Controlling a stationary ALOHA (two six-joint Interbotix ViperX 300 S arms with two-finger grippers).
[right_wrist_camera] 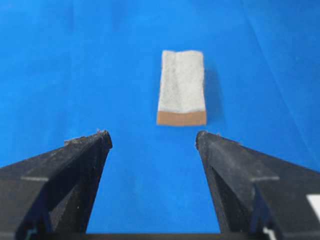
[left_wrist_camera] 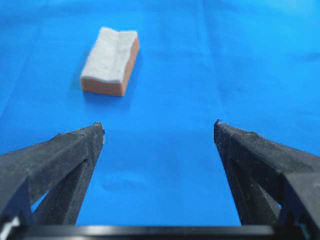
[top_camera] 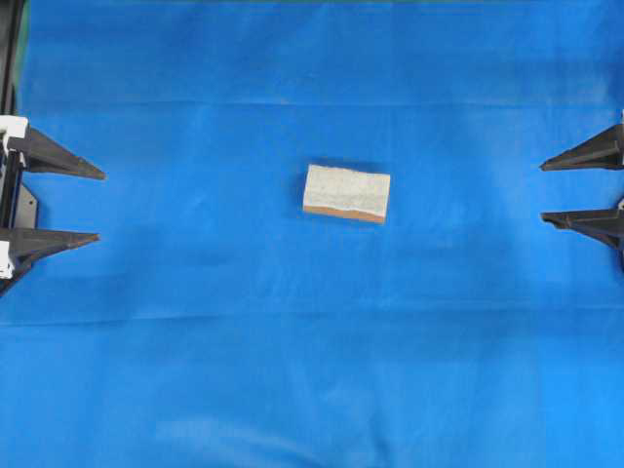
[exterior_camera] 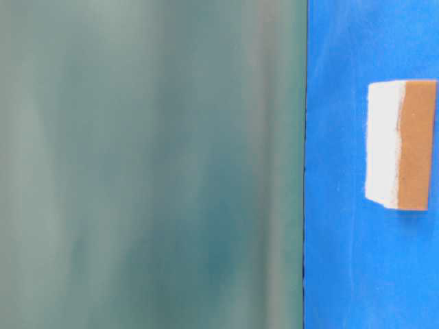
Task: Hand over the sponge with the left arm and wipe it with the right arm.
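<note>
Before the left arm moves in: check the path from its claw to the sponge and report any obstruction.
Nothing visible stands in the way. The left claw is open at the cloth's edge, and only bare blue cloth lies between it and the sponge.

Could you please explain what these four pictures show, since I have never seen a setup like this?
It is a two-armed robot at a table covered by a blue cloth. The overhead view shows the left gripper at the left edge and the right gripper at the right edge, both open and holding nothing. Between them the sponge lies alone on the cloth, grey-white face up, orange foam beneath. The table-level view sees the sponge from the side, beside a blurred grey-green area. The other two pictures come from cameras on each wrist, looking out between the black fingers toward the sponge.
</note>
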